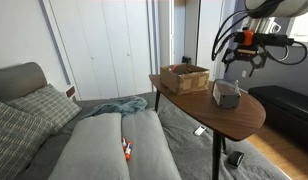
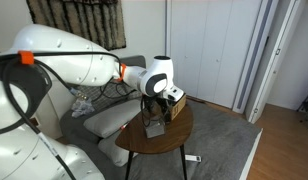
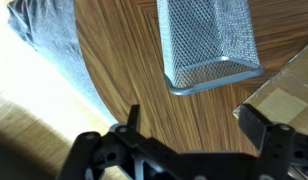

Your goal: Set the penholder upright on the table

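The penholder [image 1: 227, 94] is a small dark grey mesh cup on the oval wooden table [image 1: 244, 118], in front of the brown box. In both exterior views it lies on its side. In the wrist view its mesh wall and silver rim [image 3: 209, 40] fill the top of the picture, on the wood [image 3: 124, 70]. My gripper [image 1: 242, 66] hangs above the penholder, apart from it. It also shows in an exterior view [image 2: 166, 97]. In the wrist view its two dark fingers [image 3: 194, 125] are spread wide with only bare wood between them.
A brown open box [image 1: 184, 77] stands on the far part of the table, and its corner shows in the wrist view [image 3: 289, 85]. A grey sofa [image 1: 104, 145] with cushions and a blue cloth [image 1: 119, 106] lies beside the table. A dark bench [image 1: 289, 105] is behind.
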